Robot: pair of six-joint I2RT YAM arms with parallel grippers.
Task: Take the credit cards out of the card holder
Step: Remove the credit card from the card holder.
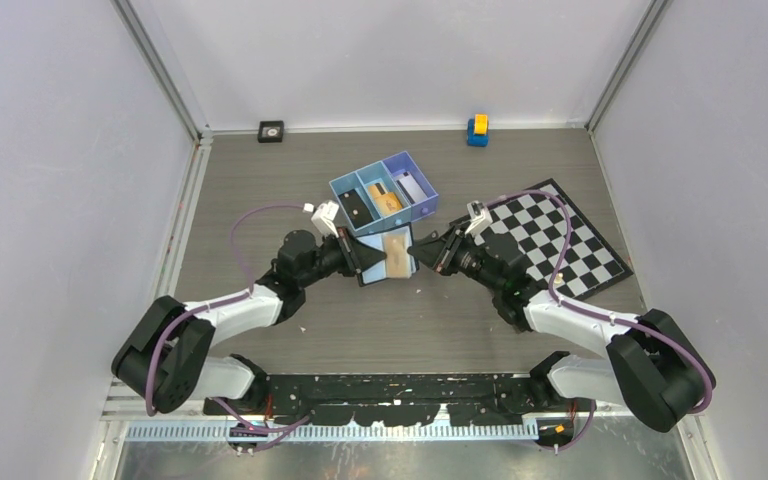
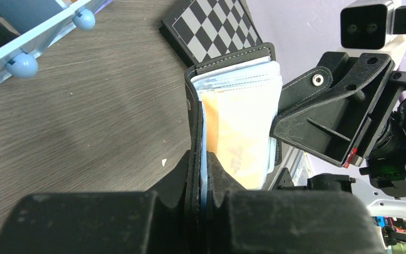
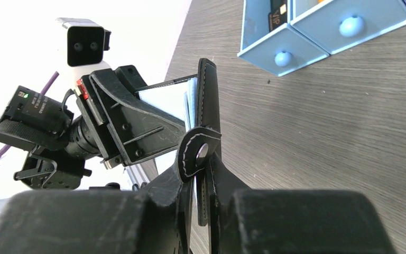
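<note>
**Top external view: card holder (image 1: 385,262) pinched from both sides**

The left gripper (image 2: 201,172) is squeezed tight on one black cover of the card holder, with one finger on each side of it. The right gripper (image 3: 201,177) is squeezed tight too. It grips the other cover, right where the round strap tab (image 3: 198,153) with its shiny snap sits. So both grippers are holding the same card holder, one from each side.

Between them the card holder stands open like a little book. Its inside is pale blue. One of the credit cards (image 2: 238,127), orange-gold, sits in a pale pocket. The bottom of this card is hidden behind the left gripper's finger. The marks on it are too blurry to read. I cannot tell how many more cards are tucked in behind it.

The card holder is just in front of the blue tray (image 1: 365,168), on the side nearer the arm bases. I cannot tell if its bottom edge touches the table (image 1: 260,180).

Small things lie in the tray's boxes. One looks orange, but they are too small to name. In both wrist views only a corner of the tray shows.

The chequered board (image 1: 560,240) lies flat on the table to the right of the tray, near it.
</note>
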